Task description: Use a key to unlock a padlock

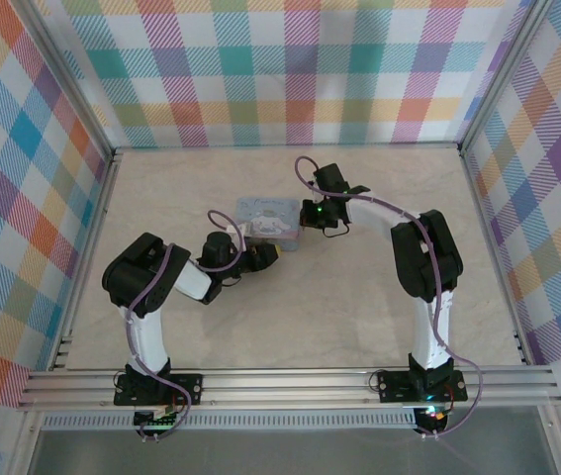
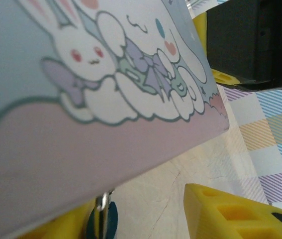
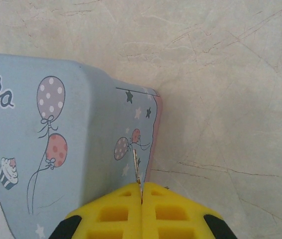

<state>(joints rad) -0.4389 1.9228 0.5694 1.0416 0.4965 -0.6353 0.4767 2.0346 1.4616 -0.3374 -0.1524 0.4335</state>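
The task is judged to be partly done: the key (image 3: pixel 137 167) is already pinched, blade outward, between the closed fingers of the right gripper (image 3: pixel 141 189), but it is not yet brought to the padlock (image 2: pixel 106 221), so insertion and turning are left. The padlock is seen at 6 o'clock in the left wrist view, under the lower edge of the pale blue tin (image 1: pixel 265 218) and just beside one yellow finger (image 2: pixel 63 226); whether its shackle is shut cannot be told. The left gripper (image 1: pixel 263 257) is held at the tin's 6 o'clock side, jaws apart, nothing clamped. The right arm (image 1: pixel 423 257) is bent in from 3 o'clock, the key tip poised over the tin's corner
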